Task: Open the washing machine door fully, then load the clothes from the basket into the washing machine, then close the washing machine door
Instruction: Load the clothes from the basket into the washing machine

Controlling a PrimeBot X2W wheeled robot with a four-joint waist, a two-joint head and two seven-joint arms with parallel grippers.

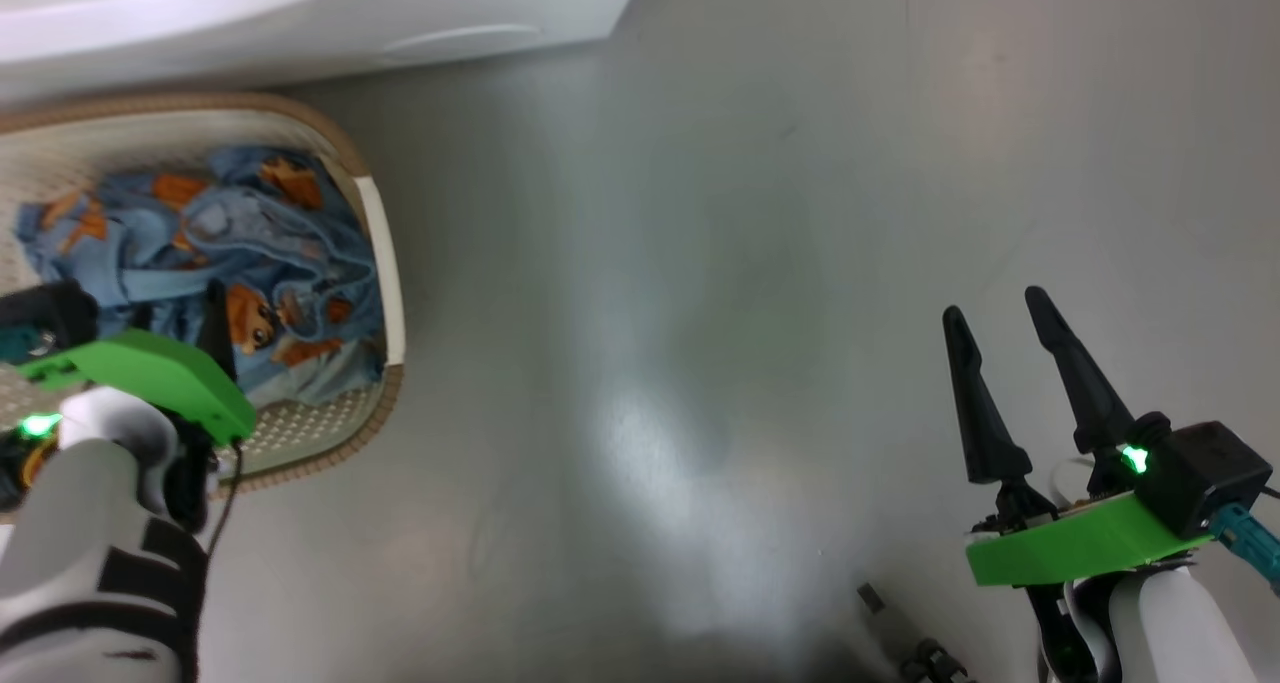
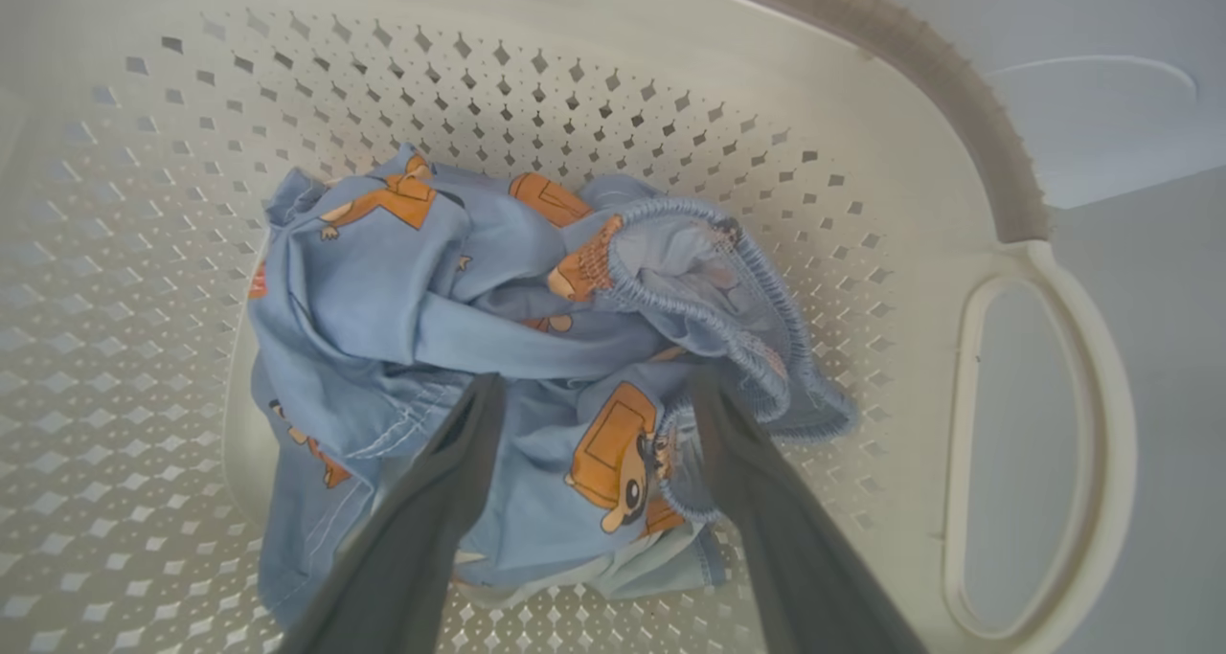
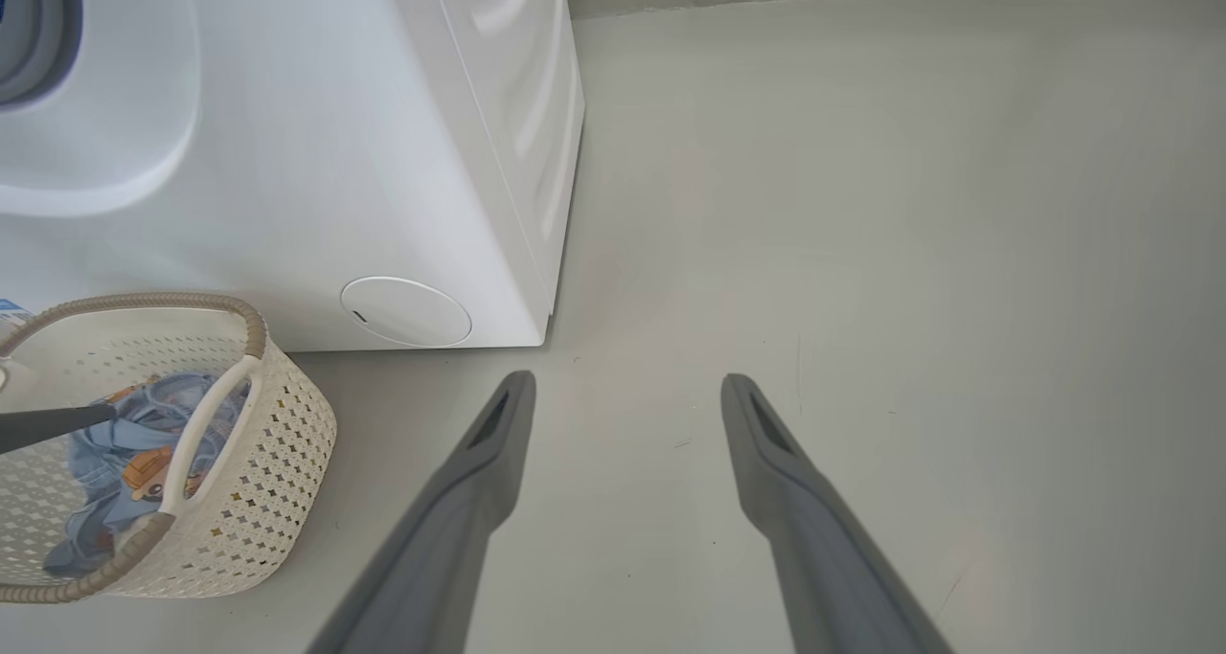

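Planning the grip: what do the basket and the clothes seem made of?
The basket: probably moulded plastic, matte cream, judging by its regular punched holes and smooth handle. The clothes: soft thin fabric, likely cotton-like, creased, with gathered elastic hem.

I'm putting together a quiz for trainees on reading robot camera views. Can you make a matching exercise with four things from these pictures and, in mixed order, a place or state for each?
Things:
1. clothes
2. left claw
3. right claw
4. washing machine

Places or states:
A. open, over bare floor
B. white, standing next to the basket
C. bundled in the bottom of the basket
D. open, reaching down into the basket

Pairs: 1-C, 2-D, 3-A, 4-B
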